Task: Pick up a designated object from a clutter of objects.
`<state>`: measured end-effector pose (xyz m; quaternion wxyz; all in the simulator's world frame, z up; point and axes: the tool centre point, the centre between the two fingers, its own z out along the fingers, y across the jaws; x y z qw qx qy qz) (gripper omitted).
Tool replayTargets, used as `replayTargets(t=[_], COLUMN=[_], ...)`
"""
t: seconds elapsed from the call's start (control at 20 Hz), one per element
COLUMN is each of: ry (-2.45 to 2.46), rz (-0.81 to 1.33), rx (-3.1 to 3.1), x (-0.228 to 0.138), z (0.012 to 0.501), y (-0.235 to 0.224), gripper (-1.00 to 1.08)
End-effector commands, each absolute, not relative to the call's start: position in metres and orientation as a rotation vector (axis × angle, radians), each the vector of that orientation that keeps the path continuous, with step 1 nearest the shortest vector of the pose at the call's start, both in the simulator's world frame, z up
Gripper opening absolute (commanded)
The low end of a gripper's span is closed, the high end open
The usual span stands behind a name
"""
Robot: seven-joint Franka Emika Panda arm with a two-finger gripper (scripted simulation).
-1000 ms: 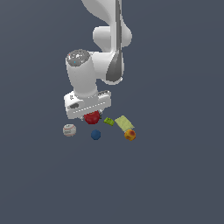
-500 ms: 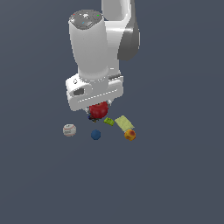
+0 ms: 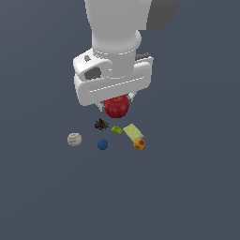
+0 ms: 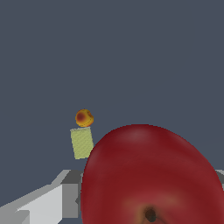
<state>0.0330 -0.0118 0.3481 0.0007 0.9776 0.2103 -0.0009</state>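
Exterior view: gripper [image 3: 116, 102] clamped on red apple-like ball [image 3: 116, 107], ball held under palm, clear of floor and above remaining clutter. Dark spiky item [image 3: 100, 124], green block [image 3: 116, 130], yellow-green flat piece [image 3: 133, 131], orange fruit [image 3: 139, 145], blue faceted ball [image 3: 102, 144], white baseball-like ball [image 3: 74, 139] lie below, none touching ball. Wrist view: ball [image 4: 151, 175] fills foreground. Step judged: lift phase, grasp done. Next move calls for steady vertical raise, grip force maintained; ball glossy and round, slip possible.
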Motion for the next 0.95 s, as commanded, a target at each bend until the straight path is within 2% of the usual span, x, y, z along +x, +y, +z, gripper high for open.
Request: replayTargets(t=[0.0, 0.4, 0.9], ry=[0.66, 0.661, 0.661], rz=[0.0, 0.0, 0.0], rx=[3.07, 3.071, 3.071], x=[0.04, 0.056, 0.062], z=[0.368, 0.406, 0.419], y=[-0.003, 0.014, 0.021], gripper=[-1.0, -1.0, -1.0])
